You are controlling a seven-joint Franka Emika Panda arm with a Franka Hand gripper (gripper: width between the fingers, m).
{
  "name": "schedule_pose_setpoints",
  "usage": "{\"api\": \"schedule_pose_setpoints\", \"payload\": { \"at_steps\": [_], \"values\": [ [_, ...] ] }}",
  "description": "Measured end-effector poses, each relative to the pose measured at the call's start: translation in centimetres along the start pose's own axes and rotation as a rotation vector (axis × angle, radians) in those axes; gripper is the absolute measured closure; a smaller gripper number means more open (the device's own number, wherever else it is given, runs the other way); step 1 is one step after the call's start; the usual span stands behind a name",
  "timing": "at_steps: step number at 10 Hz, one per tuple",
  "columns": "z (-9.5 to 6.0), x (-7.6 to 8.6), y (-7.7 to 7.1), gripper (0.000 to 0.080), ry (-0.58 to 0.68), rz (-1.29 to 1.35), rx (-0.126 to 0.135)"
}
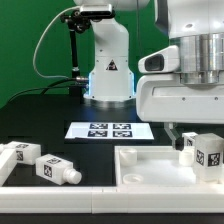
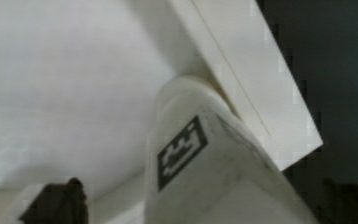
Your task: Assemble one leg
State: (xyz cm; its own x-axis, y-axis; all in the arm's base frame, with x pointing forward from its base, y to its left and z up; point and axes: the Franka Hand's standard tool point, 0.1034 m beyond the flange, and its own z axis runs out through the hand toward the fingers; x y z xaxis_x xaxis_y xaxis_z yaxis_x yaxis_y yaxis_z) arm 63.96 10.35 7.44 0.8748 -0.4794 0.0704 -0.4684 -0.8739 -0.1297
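My gripper (image 1: 196, 146) hangs at the exterior view's right, over the right end of the large white rimmed panel (image 1: 150, 162). Its jaws are open around one leg (image 1: 208, 150), a white block with a black-and-white tag that stands on the panel near its right corner. In the wrist view the leg (image 2: 220, 165) fills the space between the dark fingertips (image 2: 53, 201), with a gap showing on one side. The panel's flat face (image 2: 69, 90) and raised rim (image 2: 247, 70) lie below it. My gripper (image 2: 202, 205) is open.
Two more tagged legs (image 1: 20, 155) (image 1: 56, 169) lie at the exterior view's left on the black table. The marker board (image 1: 105, 130) lies in the middle in front of the robot base (image 1: 108, 70). A black stand with cables (image 1: 72, 45) rises behind.
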Motion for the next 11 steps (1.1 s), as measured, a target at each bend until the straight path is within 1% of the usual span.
{"api": "schedule_pose_setpoints", "payload": {
  "at_steps": [1, 2, 3, 4, 5, 6, 7, 8, 10, 11],
  "values": [
    [-0.02, -0.02, -0.03, 0.0151, 0.003, -0.160, -0.011],
    [-0.08, -0.13, -0.22, 0.0151, 0.004, -0.393, -0.034],
    [-0.14, -0.12, -0.42, 0.0151, 0.004, -0.465, -0.037],
    [-0.12, -0.05, -0.33, 0.0151, 0.006, -0.411, -0.036],
    [-0.12, -0.04, -0.33, 0.0264, 0.007, -0.399, -0.037],
    [-0.12, -0.05, -0.34, 0.0446, 0.007, -0.366, -0.036],
    [-0.12, -0.07, -0.36, 0.0446, 0.008, -0.309, -0.036],
    [-0.11, -0.07, -0.36, 0.0515, 0.009, -0.253, -0.035],
    [-0.05, -0.19, -0.50, 0.0515, 0.015, -0.034, -0.034],
    [-0.04, -0.31, -0.53, 0.0515, 0.022, 0.119, -0.040]
  ]
}}
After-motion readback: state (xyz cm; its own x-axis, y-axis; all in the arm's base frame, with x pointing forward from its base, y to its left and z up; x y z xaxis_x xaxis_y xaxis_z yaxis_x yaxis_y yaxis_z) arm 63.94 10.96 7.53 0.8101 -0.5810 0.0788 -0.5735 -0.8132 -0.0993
